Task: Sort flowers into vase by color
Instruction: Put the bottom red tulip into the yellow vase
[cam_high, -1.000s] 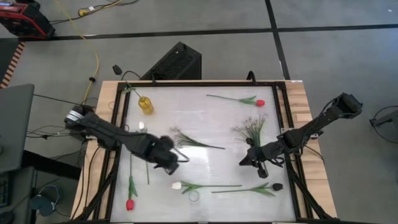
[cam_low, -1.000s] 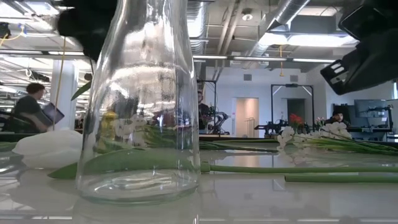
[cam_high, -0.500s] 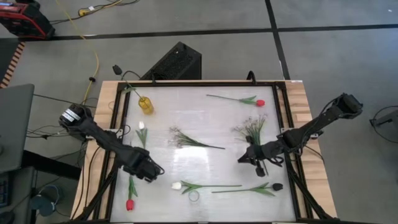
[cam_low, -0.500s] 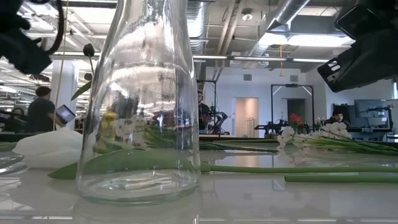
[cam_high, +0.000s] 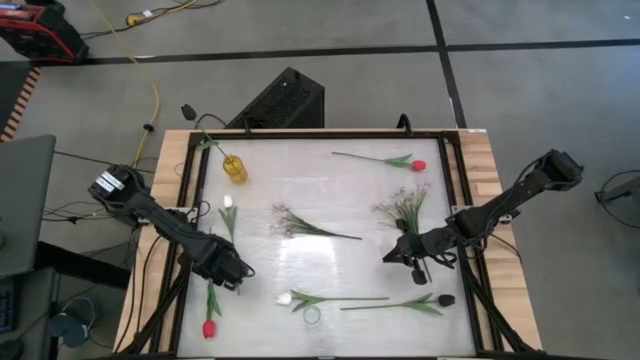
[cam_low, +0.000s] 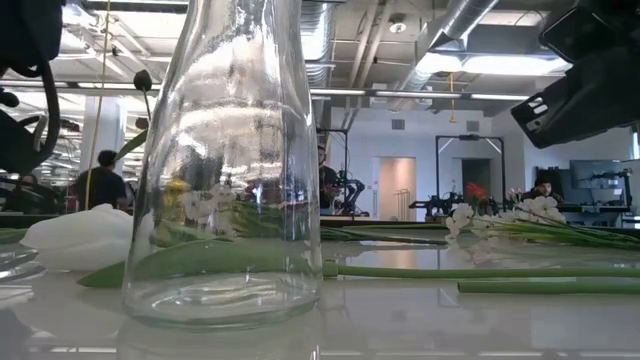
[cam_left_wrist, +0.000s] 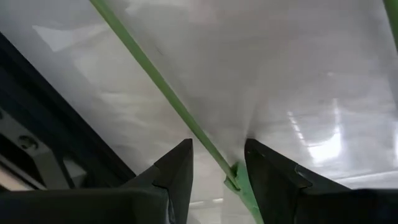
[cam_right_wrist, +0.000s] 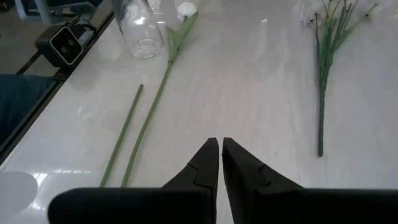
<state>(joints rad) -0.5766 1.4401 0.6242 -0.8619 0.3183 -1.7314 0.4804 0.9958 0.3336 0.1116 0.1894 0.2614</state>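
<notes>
A glossy white tabletop (cam_high: 330, 200) inside a black frame is filling the high view, with grey floor around it and an open workshop showing behind in the low view.

The left gripper (cam_high: 228, 275) is hanging low over the table's left edge, its fingers (cam_left_wrist: 177, 171) standing apart with a thin green stem (cam_left_wrist: 155, 78) running between them. That stem is belonging to the red tulip (cam_high: 209, 328) lying near the front-left corner.

The right gripper (cam_high: 392, 256) is hovering over the right half of the table, its fingers (cam_right_wrist: 208, 163) pressed together and holding nothing.

Just beyond it a sprig of tiny white blossoms (cam_high: 405, 208) is lying flat. A second sprig (cam_high: 300, 224) is resting near the table's middle. A white tulip (cam_high: 284, 298) is lying at the front, touching a clear glass vase (cam_low: 228, 170). A dark tulip (cam_high: 445, 299) is lying to the right of that vase. Another white tulip (cam_high: 227, 203) is lying by the left rail. A second red tulip (cam_high: 417, 165) is sitting at the far right. A small yellow vase (cam_high: 234, 169) at the far left is holding one dark tulip (cam_high: 187, 111).
</notes>
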